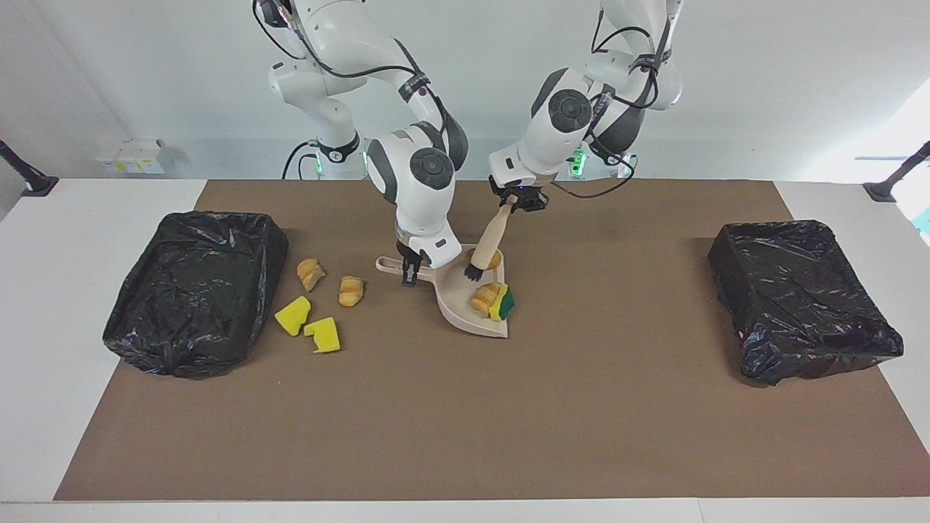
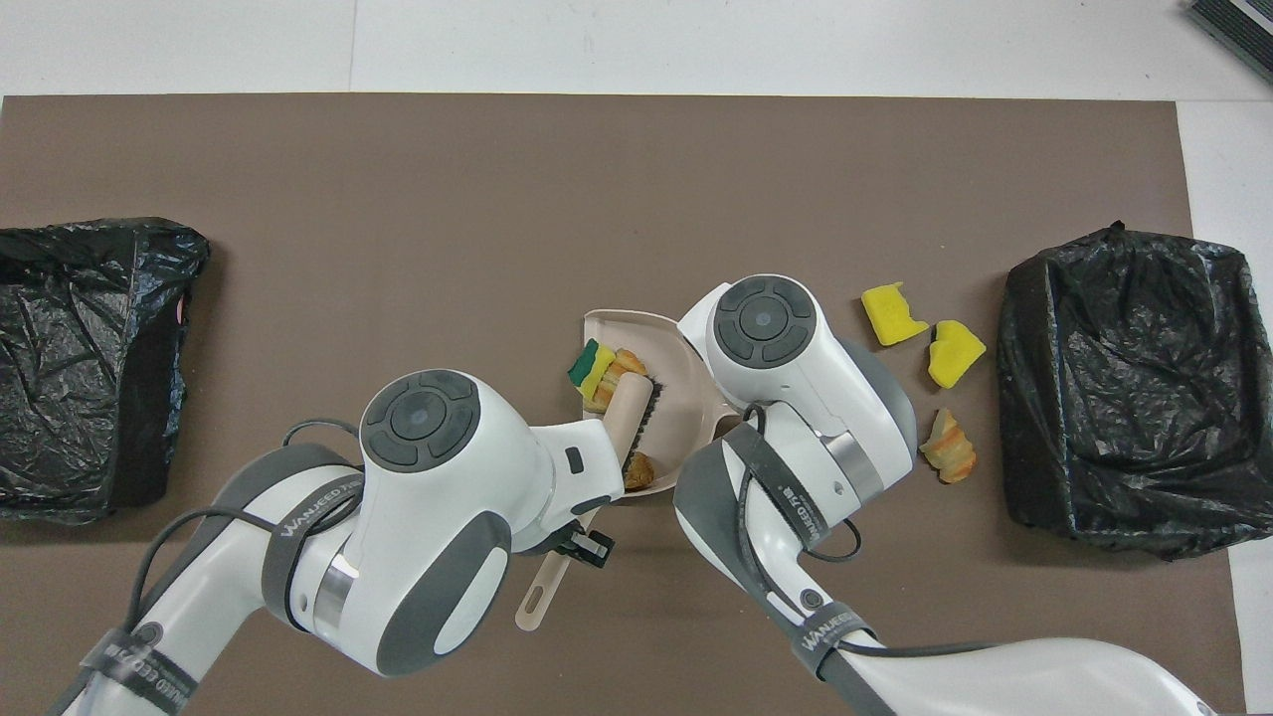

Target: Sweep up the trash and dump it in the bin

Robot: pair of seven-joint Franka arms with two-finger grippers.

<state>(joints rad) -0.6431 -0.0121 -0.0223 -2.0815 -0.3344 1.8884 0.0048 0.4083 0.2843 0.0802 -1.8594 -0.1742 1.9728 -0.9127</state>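
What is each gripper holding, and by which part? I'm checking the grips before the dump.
The left gripper holds the brush at the handle's upper end. The right gripper holds the dustpan by its handle.

The dustpan [image 1: 465, 301] looks like smooth, matt beige plastic, and the brush [image 1: 488, 243] has a pale, smooth handle that could be wood or plastic, ending in dark bristles. The two bins, one at mid-left [image 1: 192, 290] and one at mid-right [image 1: 803, 298] of the facing view, are lined with glossy, crinkled black plastic film, while the brown mat [image 1: 472, 421] is matt and finely textured. The yellow sponge wedges [image 1: 309, 325] look porous and matt, the tan lumps [image 1: 330, 283] rough and crusty, and the arm shells [image 1: 414, 174] are glossy white plastic.
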